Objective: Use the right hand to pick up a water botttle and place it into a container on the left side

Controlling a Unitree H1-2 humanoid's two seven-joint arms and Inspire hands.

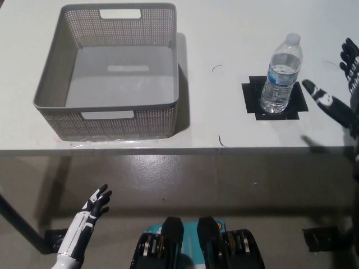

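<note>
A clear water bottle with a white cap stands upright on a black square patch at the right of the white table. My black right hand is raised over the table's right edge, just right of the bottle and apart from it, open with fingers spread and holding nothing. An empty grey perforated basket sits on the left part of the table. My white left hand rests open below the table's front edge at the lower left.
The table's front edge runs across the middle of the picture, with dark floor below it. A few thin dark threads lie on the table between basket and bottle. Bare tabletop separates the basket and the bottle.
</note>
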